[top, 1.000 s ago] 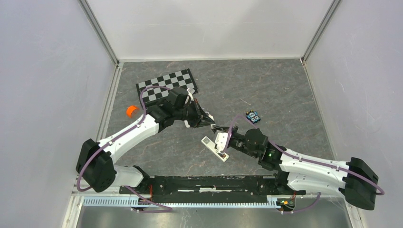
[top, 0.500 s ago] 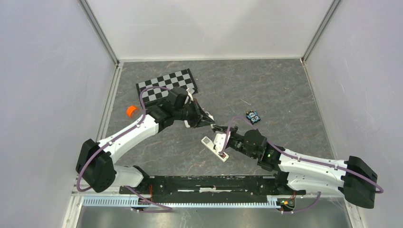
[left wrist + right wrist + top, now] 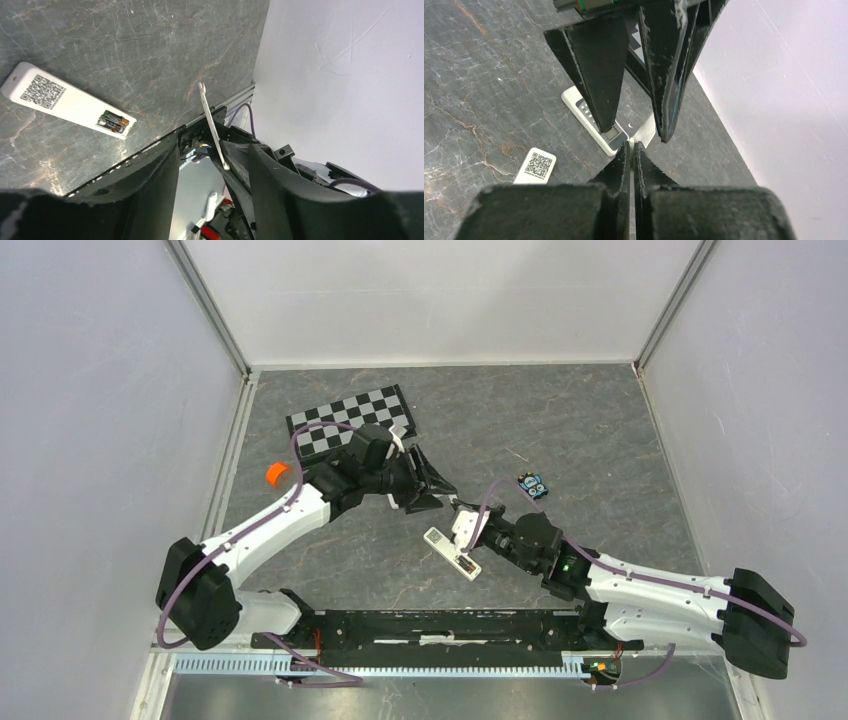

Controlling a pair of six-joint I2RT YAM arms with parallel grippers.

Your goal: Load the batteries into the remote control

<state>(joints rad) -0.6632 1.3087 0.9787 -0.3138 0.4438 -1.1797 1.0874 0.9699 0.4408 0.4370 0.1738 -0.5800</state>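
Observation:
The slim white remote control (image 3: 60, 100) lies back-up on the stone-patterned table (image 3: 600, 430), with a QR label on it. The dark batteries (image 3: 114, 121) sit in its end recess. In the top view the remote control (image 3: 452, 553) lies just below both grippers. My right gripper (image 3: 632, 145) is shut on a thin white cover (image 3: 647, 132) and holds it edge-up above the table. My left gripper (image 3: 432, 486) stands open around the cover's far end (image 3: 212, 125), its fingers (image 3: 596, 75) apart on either side.
A shorter grey-white remote (image 3: 599, 125) with a dark screen lies under the left gripper. A small black-and-blue gadget (image 3: 533, 485) sits to the right, with a checkerboard (image 3: 350, 420) and an orange cap (image 3: 276, 474) at the back left. White walls enclose the table.
My left gripper was shut on the thin white cover and has opened off it. My right gripper has closed fully on the cover and now carries it alone.

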